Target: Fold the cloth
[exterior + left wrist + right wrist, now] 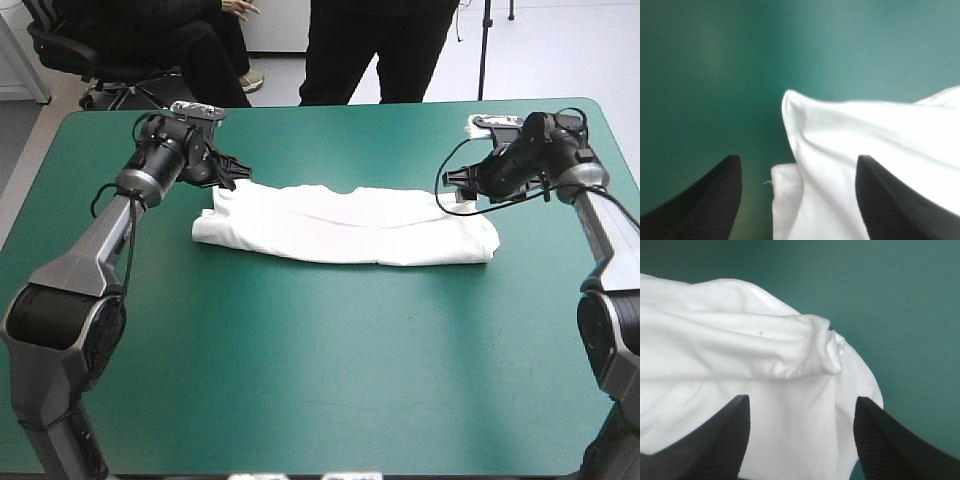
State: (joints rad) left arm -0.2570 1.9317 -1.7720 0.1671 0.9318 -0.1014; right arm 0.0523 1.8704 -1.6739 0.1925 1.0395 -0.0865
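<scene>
Shirt status, overhead view first: the T-shirt [345,225] lies as a long flat band across the middle of the frame, a bit above centre, on the teal-green counter [300,380]. It looks already doubled lengthwise, with the thicker folded edge toward the bottom of the frame. The left arm [110,240] reaches in from the left, and its jaws sit right at the band's upper-left corner. The right arm [600,220] mirrors it at the upper-right corner. My guess is that one arm is at each end so the band stays straight and doesn't skew when it gets handled.

Left wrist view: the left jaws stand wide apart with nothing between them gripped. One side hangs over bare cover and the other over white cloth. The shirt's corner [840,145] pokes out just ahead, with a lower layer peeking out under it. That reads like lining up on the corner rather than holding it.

Right wrist view: same deal, the right jaws are spread wide and gripping nothing. The cloth [740,355] fills the space between and ahead of them, with a bunched wrinkle [822,347] near the end. That lump is probably worth watching, since a pinch there could grab uneven layers.
</scene>
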